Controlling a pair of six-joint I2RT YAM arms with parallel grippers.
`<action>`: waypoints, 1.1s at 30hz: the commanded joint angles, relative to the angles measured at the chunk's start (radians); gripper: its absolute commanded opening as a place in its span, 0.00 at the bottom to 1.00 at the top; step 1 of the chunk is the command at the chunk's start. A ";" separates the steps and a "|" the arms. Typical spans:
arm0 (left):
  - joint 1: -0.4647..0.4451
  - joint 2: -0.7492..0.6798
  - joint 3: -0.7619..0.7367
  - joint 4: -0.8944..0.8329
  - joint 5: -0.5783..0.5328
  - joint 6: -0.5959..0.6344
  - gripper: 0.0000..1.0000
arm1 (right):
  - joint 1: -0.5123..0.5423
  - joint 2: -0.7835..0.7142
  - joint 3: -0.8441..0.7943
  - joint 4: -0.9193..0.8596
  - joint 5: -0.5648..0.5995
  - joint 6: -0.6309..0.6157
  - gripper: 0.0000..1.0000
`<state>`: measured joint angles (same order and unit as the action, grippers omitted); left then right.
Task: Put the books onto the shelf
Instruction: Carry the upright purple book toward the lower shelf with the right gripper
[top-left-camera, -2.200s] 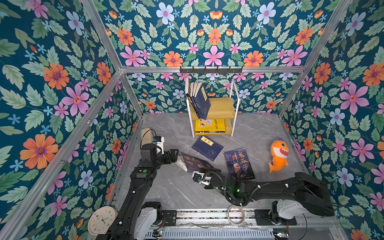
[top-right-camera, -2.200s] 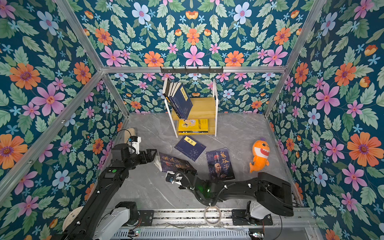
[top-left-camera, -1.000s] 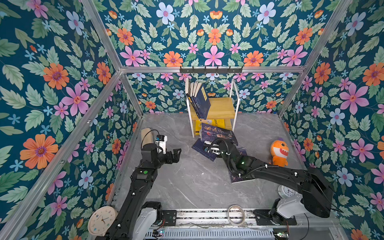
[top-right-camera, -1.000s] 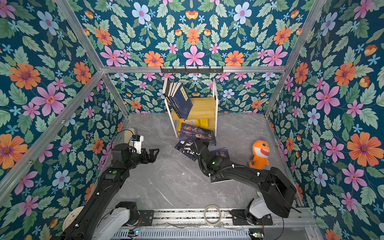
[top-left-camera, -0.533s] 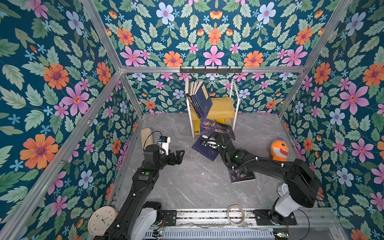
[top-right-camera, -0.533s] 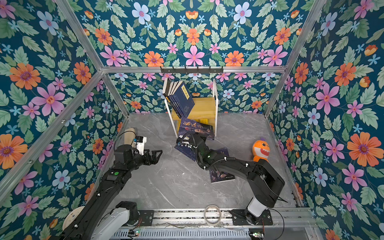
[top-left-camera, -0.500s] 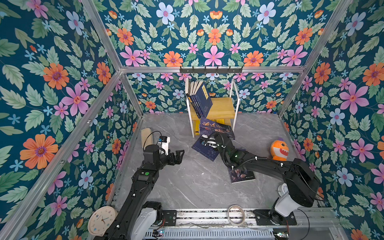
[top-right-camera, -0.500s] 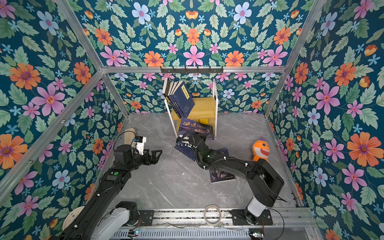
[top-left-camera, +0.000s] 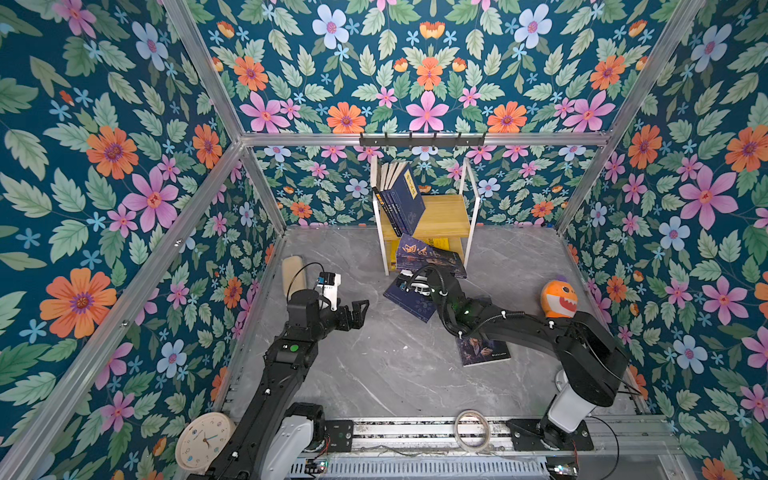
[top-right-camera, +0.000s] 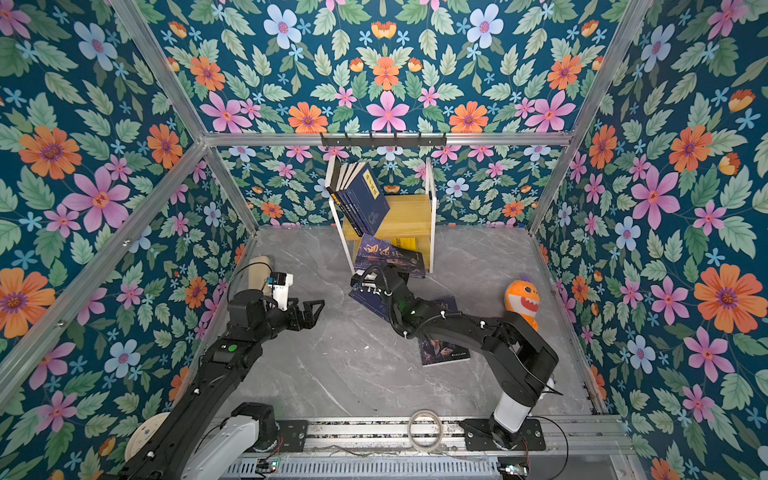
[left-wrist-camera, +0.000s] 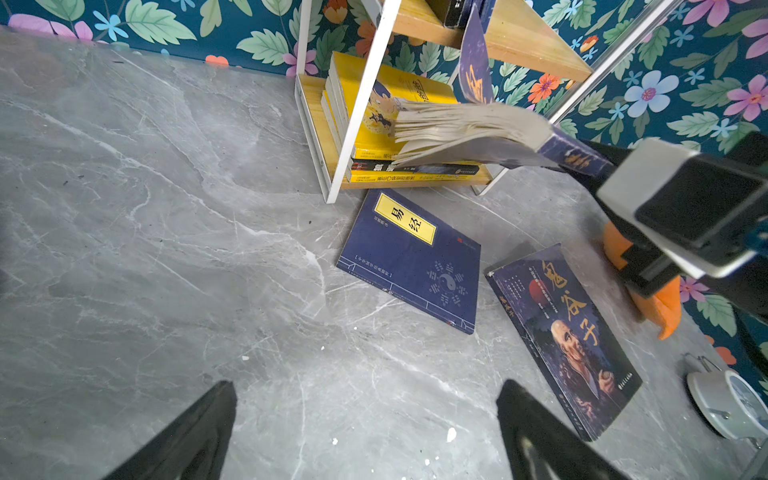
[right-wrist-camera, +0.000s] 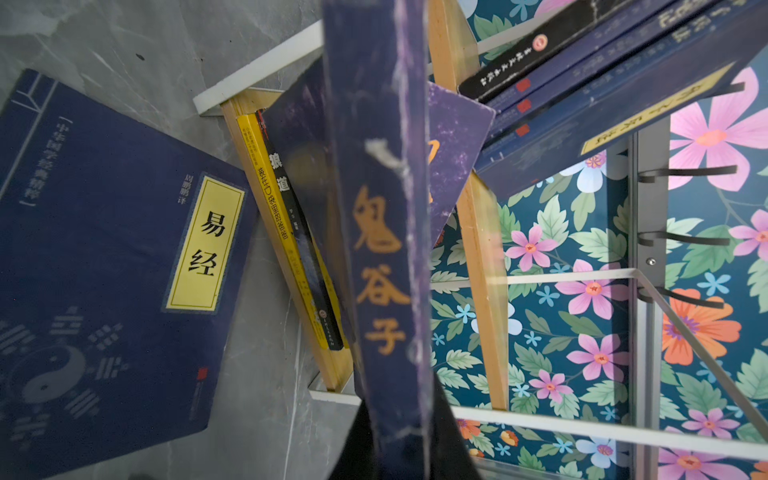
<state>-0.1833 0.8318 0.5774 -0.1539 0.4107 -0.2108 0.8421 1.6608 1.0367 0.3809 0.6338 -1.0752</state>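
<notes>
Type of place: a robot test cell in a lab, dressed as a room.

Indicators:
- An aluminium frame carries printed floral wall panels.
- The floor is a grey marble-look sheet.
- The left arm and right arm stand on a base rail at the near edge, with cables exposed.
- The props are household items: shelf, books, clock, plush toy, hook rail.
</notes>
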 joint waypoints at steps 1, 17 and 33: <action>-0.003 0.000 -0.002 0.018 -0.015 0.008 1.00 | 0.013 -0.051 -0.033 0.055 0.010 0.046 0.00; 0.005 0.012 -0.001 0.023 0.005 -0.007 1.00 | 0.011 -0.028 -0.014 0.004 -0.012 0.041 0.00; 0.006 0.012 -0.004 0.023 0.008 -0.002 1.00 | -0.037 0.082 0.119 0.053 0.014 -0.038 0.00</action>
<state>-0.1791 0.8452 0.5735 -0.1509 0.4110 -0.2115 0.8097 1.7405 1.1336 0.3241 0.6094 -1.0794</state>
